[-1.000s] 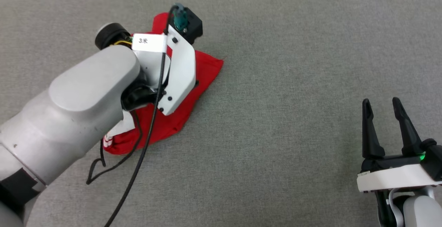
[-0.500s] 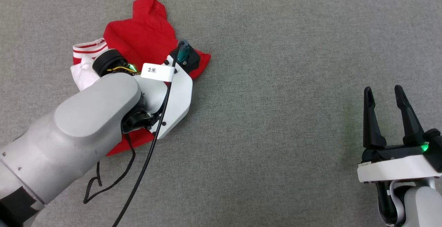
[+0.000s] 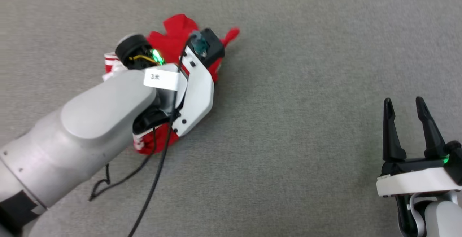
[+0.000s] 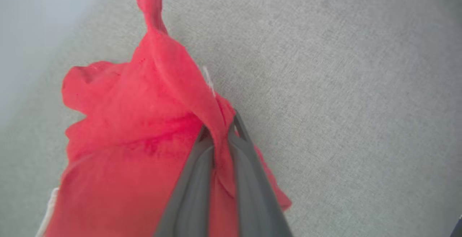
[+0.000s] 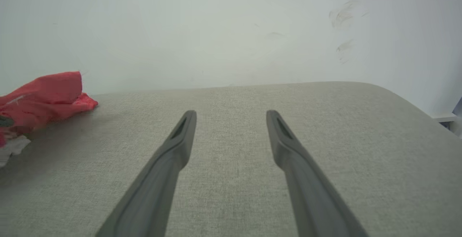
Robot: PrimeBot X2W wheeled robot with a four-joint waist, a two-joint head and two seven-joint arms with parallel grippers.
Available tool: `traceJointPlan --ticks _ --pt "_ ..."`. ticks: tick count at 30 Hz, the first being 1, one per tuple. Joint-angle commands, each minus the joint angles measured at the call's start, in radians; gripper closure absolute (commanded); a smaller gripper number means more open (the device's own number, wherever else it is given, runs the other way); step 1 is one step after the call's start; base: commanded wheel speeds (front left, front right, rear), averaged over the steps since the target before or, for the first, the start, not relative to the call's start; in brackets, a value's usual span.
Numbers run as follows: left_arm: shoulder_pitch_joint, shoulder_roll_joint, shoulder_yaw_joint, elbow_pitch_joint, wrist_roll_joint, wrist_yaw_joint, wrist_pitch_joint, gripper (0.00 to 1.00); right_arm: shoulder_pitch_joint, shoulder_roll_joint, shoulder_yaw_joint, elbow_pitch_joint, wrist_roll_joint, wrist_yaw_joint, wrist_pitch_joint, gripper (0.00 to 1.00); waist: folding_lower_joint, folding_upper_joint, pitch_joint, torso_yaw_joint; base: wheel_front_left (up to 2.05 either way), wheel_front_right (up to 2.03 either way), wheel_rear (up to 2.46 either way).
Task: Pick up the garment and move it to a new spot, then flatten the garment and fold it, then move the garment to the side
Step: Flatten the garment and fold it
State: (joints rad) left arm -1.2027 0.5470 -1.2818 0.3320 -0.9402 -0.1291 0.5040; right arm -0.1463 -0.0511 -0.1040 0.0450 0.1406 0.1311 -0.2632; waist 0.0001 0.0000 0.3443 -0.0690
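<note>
The red garment (image 3: 173, 38) lies bunched on the grey cushioned surface at the upper left of the head view, mostly under my left arm. In the left wrist view my left gripper (image 4: 221, 130) is shut on a pinched fold of the garment (image 4: 144, 121), and the red cloth rises in a peak between the fingers. A white striped sleeve edge (image 3: 110, 61) peeks out beside the wrist. My right gripper (image 3: 403, 103) stands open at the lower right, far from the cloth, with nothing between its fingers (image 5: 184, 128). The garment (image 5: 43, 96) shows at the left edge of the right wrist view.
The grey fabric surface (image 3: 306, 85) stretches wide to the right of the garment. A black cable (image 3: 151, 190) hangs from my left arm and trails over the surface. A pale wall (image 5: 216, 31) stands behind the far edge.
My left gripper has closed on a fold of the garment, and the cloth has bunched up under it. The head camera has shifted between frames. My right gripper stays open.
</note>
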Motion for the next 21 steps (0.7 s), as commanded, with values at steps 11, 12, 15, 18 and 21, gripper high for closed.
traceJointPlan --ticks 11,12,15,18,21 --pt "-0.049 0.142 0.027 -0.1 -0.026 0.0 -0.19 1.0 0.067 0.002 -0.006 0.003 -0.017 -0.001 -0.002 0.0 -0.0001 0.0 -0.113 0.087 0.0 0.0 0.0" --pt "-0.047 0.157 0.031 -0.108 -0.024 0.001 -0.196 1.0 0.072 0.002 -0.006 0.004 -0.017 -0.001 -0.002 0.0 -0.0001 0.0 -0.119 0.091 0.0 0.0 0.0" --pt "-0.031 0.185 0.037 -0.134 -0.03 0.011 -0.203 1.0 0.084 0.002 -0.005 0.008 -0.017 -0.001 -0.002 0.0 -0.0001 0.0 -0.14 0.098 0.0 0.0 0.0" --pt "-0.022 0.201 0.037 -0.161 -0.032 0.025 -0.2 1.0 0.09 0.002 0.002 0.011 -0.013 -0.001 -0.002 0.0 -0.0001 0.0 -0.157 0.097 0.0 0.0 0.0" --pt "-0.007 0.199 0.033 -0.186 -0.032 0.032 -0.195 1.0 0.092 0.002 0.01 0.009 -0.009 -0.001 -0.002 0.0 -0.0001 0.0 -0.168 0.086 0.0 0.0 0.0"
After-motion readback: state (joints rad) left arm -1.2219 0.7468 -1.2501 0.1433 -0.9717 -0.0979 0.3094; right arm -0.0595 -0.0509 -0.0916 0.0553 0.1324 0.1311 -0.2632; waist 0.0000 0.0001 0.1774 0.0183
